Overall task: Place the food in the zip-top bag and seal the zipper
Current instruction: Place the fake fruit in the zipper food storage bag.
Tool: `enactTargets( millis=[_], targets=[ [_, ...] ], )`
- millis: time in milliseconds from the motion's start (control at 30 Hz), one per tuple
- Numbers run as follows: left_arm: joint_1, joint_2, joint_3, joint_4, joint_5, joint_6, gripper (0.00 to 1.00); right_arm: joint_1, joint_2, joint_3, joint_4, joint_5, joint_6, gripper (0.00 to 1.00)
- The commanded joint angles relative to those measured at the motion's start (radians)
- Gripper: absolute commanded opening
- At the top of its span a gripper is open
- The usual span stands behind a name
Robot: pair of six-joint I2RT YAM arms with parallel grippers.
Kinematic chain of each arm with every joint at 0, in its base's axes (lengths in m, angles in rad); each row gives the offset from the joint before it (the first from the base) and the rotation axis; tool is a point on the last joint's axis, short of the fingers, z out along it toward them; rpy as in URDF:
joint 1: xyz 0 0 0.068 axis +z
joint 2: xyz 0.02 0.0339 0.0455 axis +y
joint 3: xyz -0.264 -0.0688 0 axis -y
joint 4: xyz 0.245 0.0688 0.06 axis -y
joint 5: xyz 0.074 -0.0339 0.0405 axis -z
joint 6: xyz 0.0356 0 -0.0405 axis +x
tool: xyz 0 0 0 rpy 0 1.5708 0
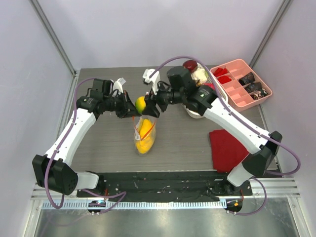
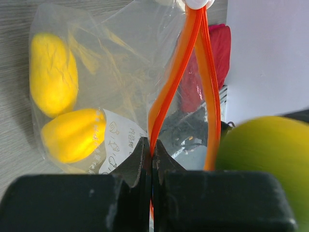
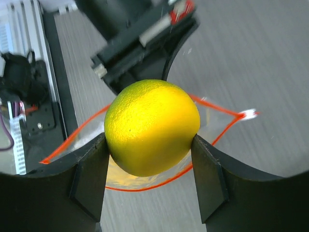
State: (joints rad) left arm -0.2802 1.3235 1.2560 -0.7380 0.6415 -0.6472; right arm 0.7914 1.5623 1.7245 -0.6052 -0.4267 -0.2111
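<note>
Centre frame, the right gripper (image 3: pixel 148 145) clasps a glossy round fruit (image 3: pixel 152 116) (likely slippery) across its widest part; the left gripper (image 2: pixel 152 157) pinches the stiffer zipper (image 2: pixel 179 72) of the limp bag (image 2: pixel 120 58).

I look down on a grey wood-grain table (image 1: pixel 182 143) filling the middle of the top view. A pink tray (image 1: pixel 232 63) sits angled at its upper right corner. Just left of it stands a white basket (image 1: pixel 193 114), mostly hidden from me. A red cloth (image 1: pixel 226 148) lies flat at lower right. At centre the bag (image 1: pixel 144 138) reaches the surface with its lower end; I can't tell whether it rests there.
</note>
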Motion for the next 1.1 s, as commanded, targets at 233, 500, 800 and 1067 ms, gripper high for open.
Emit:
enactTargets(
  millis=[233,500,800,1067],
  targets=[
    [-0.001,-0.026,0.039,0.0,0.023,0.014,0.0,0.04,0.001,0.004,-0.057,0.149,0.012,1.0],
    [-0.001,-0.024,0.029,0.012,0.035,0.004,0.0,0.006,-0.021,-0.025,-0.076,0.199,0.082,0.92],
    [-0.001,-0.037,0.029,0.008,0.023,0.009,0.0,-0.024,0.05,-0.028,-0.122,0.253,0.11,0.68],
    [-0.001,-0.056,0.033,-0.009,0.003,0.026,0.07,-0.026,0.059,-0.025,-0.142,0.197,0.113,0.38]
  ],
)
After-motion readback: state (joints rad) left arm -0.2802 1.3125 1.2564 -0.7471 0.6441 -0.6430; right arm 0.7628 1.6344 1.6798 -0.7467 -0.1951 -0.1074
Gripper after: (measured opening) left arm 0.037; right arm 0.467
